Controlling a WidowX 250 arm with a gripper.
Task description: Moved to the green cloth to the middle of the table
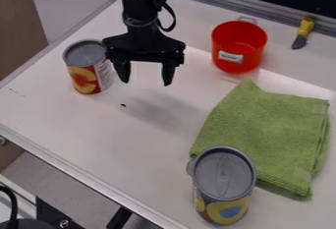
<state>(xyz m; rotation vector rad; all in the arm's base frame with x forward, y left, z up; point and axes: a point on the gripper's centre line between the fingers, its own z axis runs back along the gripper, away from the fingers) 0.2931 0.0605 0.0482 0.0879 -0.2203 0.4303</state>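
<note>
"Two cans flank your work; what could go wrong, going left to right?"

"At far left, the can with the red and yellow label [85, 79] stands close to my gripper [146, 83]; a swing left could knock it over. My two fingers are spread, with nothing between them."

"And further right?"

"At the near edge, the can with the blue and yellow label [224, 181] stands upright just beside the green cloth [263, 127]. Whether they touch, I cannot tell. The cloth lies folded on the right of the table [98, 134], and dragging it by its near left corner could tip that can. A shallow pinch might lift only the top layer and unfold the rest. On the far side, a low approach could nudge the red pot [231, 65], close to the cloth's far corner."

"What do the containers hold?"

"Left can: a grey top covers it, so I cannot tell. Near can: grey top with a pull tab, contents hidden too. Pot: upright, and I see just its red inner wall and floor."

"Anything rightmost?"

"A yellow-handled knife [303, 32], far right, well apart from the cloth."
</note>
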